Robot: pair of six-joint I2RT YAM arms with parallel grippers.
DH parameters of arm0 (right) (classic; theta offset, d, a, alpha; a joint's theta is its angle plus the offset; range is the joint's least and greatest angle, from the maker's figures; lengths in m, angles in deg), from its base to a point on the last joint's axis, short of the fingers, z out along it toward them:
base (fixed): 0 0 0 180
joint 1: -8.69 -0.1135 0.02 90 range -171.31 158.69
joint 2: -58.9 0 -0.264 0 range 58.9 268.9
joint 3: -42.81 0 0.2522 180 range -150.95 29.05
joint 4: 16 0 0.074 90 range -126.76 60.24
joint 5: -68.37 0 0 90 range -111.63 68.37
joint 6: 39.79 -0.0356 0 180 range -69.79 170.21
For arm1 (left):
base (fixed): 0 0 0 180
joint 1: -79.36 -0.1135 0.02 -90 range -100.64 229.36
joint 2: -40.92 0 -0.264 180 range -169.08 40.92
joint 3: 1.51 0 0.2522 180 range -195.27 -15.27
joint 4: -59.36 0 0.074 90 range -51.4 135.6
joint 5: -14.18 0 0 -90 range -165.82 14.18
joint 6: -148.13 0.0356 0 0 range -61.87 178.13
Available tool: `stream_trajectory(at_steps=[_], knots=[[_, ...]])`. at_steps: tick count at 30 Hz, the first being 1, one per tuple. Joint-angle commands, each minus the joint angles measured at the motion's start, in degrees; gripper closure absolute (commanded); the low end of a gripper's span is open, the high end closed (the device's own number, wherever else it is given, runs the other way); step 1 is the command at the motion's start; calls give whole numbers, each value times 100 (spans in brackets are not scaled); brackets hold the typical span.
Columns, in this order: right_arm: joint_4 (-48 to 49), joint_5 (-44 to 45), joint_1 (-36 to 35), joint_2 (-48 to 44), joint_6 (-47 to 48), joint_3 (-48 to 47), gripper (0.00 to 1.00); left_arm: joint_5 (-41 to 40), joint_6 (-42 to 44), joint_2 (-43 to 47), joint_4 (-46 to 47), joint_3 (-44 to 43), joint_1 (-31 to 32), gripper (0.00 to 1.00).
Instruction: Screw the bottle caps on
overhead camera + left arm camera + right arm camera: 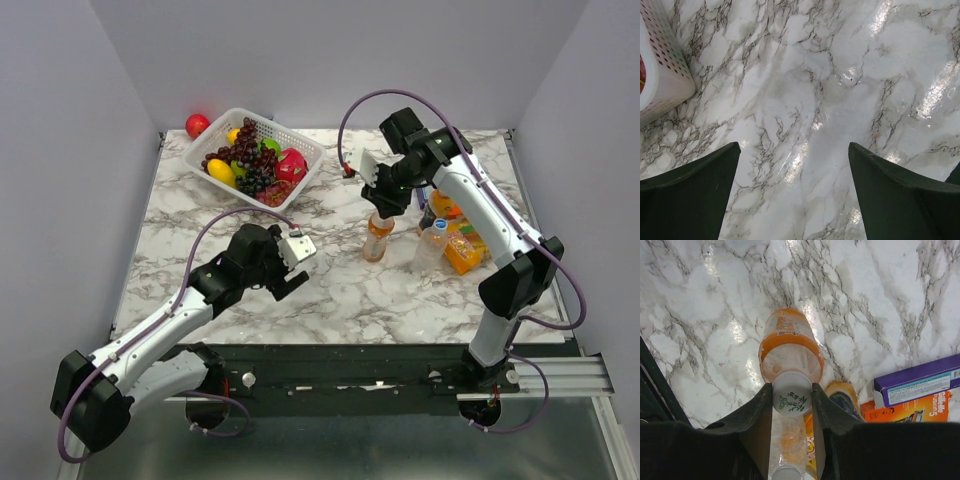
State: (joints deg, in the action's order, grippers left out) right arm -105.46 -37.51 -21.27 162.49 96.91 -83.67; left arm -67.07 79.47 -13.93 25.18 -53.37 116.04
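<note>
Right gripper [792, 392] clamps the white cap [791, 401] on the orange bottle [790, 347]; keep it level and centred while twisting. Left gripper [794, 190] gapes wide.

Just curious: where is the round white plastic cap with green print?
The cap: right wrist view, centre, between the right fingers atop the orange-labelled plastic bottle.

Marble table [330, 290]: basket [302, 148], bottles [377, 240], perhaps snack packets [463, 252].

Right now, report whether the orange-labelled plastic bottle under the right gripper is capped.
Capped: a white round cap tops the orange-labelled bottle, gripped by the right gripper. Tightness: cannot tell.
</note>
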Motion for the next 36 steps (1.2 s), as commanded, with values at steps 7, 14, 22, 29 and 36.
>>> stream_trajectory(at_steps=[7, 14, 22, 29, 36], knots=[[64, 23, -19, -5, -196, 137, 49, 232, -34, -61, 135, -21, -48, 1], [231, -11, -19, 12, -345, 93, 41, 302, -51, -61, 162, -12, -48, 1], [258, -196, -19, 21, -477, -118, 33, 364, -25, -8, 126, 40, -48, 1], [258, -371, -19, 3, -565, -267, 25, 373, -25, -26, 214, 58, -48, 1], [810, -1101, -10, -514, -1267, -865, 0, 145, -367, 124, 557, 67, -144, 1]])
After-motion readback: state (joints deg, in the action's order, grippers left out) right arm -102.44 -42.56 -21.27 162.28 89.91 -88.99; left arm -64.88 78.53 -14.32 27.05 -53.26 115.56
